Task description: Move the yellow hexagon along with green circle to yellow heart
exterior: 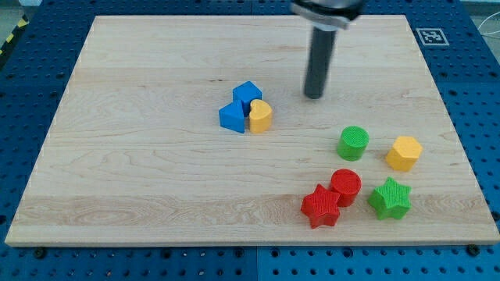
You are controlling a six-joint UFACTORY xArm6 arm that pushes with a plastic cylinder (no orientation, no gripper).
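Tabletop (156,172): pale wood board on a blue perforated base (31,70).

My tip (314,97): bare rod in place of a hand, so nothing opens or grips; touches no block, up-right of the yellow heart (260,116).

Yellow heart: centre, against two blue blocks (238,109).

Green circle (353,144), yellow hexagon (404,153): right, near each other, apart.

Red circle (345,186), red star (321,207), green star (389,198): lower right.
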